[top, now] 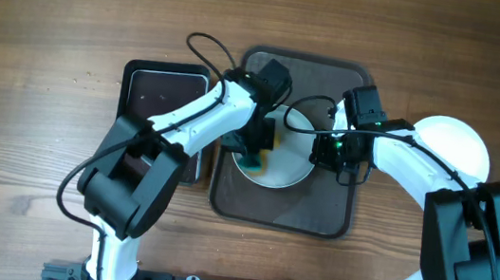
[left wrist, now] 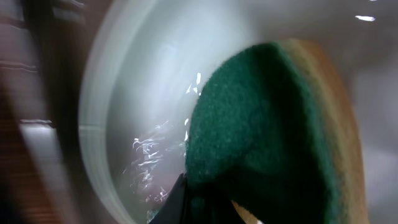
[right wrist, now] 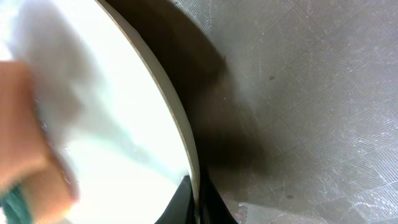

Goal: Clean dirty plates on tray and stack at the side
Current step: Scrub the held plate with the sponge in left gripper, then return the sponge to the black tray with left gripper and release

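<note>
White plate (top: 290,169), 1 on the brown tray (top: 317,215), lies directly beneath the left gripper (top: 253,152), jaws clamped on a green sponge (left wrist: 261,137) against its face; right gripper (top: 320,152) jaws pinch the rim nearest them.

White plate (top: 290,167) on brown tray (top: 317,217), 2nd plate (top: 455,141) beside

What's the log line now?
left tool shut on sponge, against plate | right tool shut on plate rim | plate on tray | side plate right of tray
</note>
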`<state>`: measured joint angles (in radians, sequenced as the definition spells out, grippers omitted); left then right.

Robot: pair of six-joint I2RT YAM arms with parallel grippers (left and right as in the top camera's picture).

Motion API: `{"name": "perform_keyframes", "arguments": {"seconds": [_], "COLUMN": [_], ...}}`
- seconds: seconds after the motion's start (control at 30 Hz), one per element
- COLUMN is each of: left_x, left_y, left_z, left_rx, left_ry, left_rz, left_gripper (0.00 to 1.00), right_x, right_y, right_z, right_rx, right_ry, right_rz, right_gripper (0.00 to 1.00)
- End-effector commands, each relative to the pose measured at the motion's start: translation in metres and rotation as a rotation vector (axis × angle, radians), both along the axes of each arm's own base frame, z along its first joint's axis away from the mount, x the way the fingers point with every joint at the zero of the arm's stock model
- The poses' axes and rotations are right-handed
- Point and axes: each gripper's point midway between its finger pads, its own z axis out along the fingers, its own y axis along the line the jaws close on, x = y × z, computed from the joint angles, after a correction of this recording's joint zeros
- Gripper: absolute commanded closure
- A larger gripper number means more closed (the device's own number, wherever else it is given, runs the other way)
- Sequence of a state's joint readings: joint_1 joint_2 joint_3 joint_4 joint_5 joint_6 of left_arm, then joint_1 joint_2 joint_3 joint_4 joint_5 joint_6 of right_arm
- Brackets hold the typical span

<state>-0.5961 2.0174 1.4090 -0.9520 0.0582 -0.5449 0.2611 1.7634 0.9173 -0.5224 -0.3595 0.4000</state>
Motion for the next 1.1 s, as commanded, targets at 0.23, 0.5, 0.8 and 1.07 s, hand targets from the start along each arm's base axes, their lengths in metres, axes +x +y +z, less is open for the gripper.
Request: {"name": "perform_keyframes", "arguments": {"seconds": [0.23, 0.5, 0.8, 1.07], "left_x": [0.031, 0.025, 0.023, 0.012], "left_y": [0.020, 0.018, 0.166, 0.193], "left_z": [0.044, 0.114, 0.119, 0.043], "left_rx": [-0.003, -0.250, 0.076, 0.094], "left_ry": [-0.192, -0.215, -0.239, -0.233], "left_rz": [0.125, 0.163, 0.378, 0.449], "left_gripper": [0.96, 0.96, 0.96, 0.96], "right_x": [-0.007, -0.007, -0.006, -0.006], "right_y": [-0.013, -0.013, -0.012, -0.011], "right_z": [-0.015, -0.015, -0.015, -0.015], "right_rx": [-0.067, -0.068, -0.062, -0.058], "right_ry": [0.038, 0.040, 0.030, 0.023], "right_rz": [-0.012, -0.011, -0.003, 0.018], "right_gripper": [0.96, 0.96, 0.96, 0.96]}}
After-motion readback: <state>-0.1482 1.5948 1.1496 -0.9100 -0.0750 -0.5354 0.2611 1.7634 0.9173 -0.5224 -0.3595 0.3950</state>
